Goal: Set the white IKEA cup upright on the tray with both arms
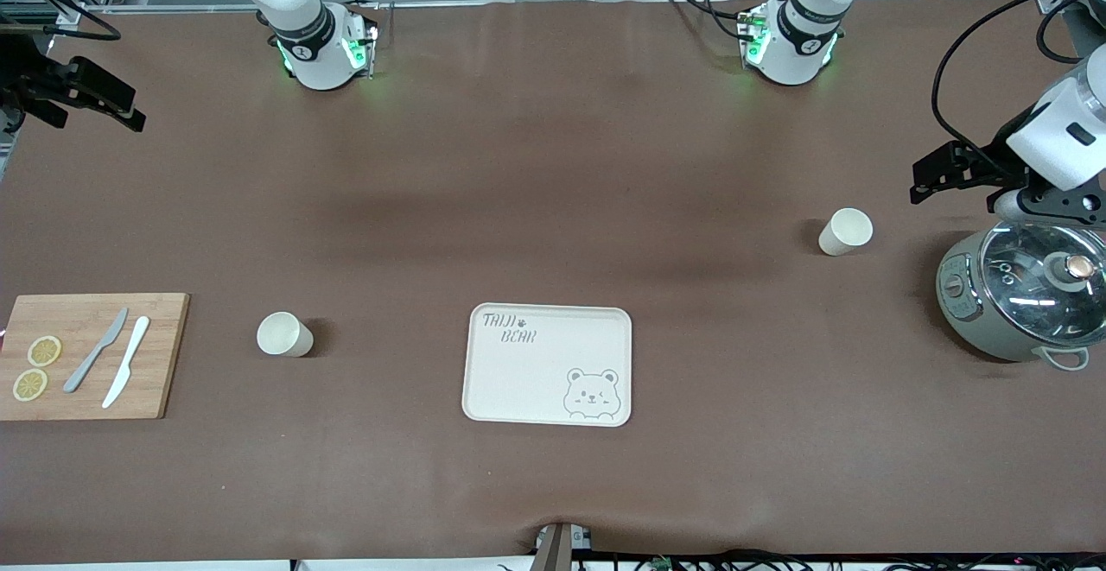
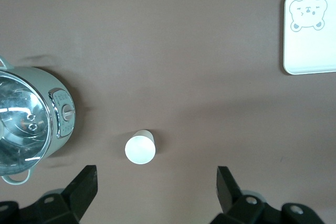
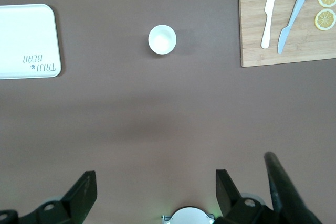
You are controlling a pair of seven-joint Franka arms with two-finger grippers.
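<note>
Two plain white cups stand on the brown table (image 1: 553,165), both smooth, handleless and slightly tapered. One cup (image 1: 845,231) sits toward the left arm's end, near a pale green cooker with a glass lid (image 1: 1020,299). The other cup (image 1: 283,334) sits toward the right arm's end, between the wooden cutting board (image 1: 91,355) and the tray (image 1: 549,364). The cream tray lies flat with nothing on it, its grey "TAIJI BEAR" lettering and bear face showing, its long side running along the table's length.

From the wrist views both cups show round open mouths facing up, so each stands upright with its axis vertical; in the front view they only look tilted.

The left end effector (image 2: 156,187) hangs over the table near the first cup and above the cooker's edge, its fingers spread wide with nothing between them. The right end effector (image 3: 156,190) is up over the table's edge at the right arm's end, fingers likewise spread apart and empty. In the front view both arms are partly cut off by the frame, and only the fingertips show in the wrist views.

On the cutting board lie a grey knife (image 1: 95,350), a white knife (image 1: 126,361) and two lemon slices (image 1: 36,367).
</note>
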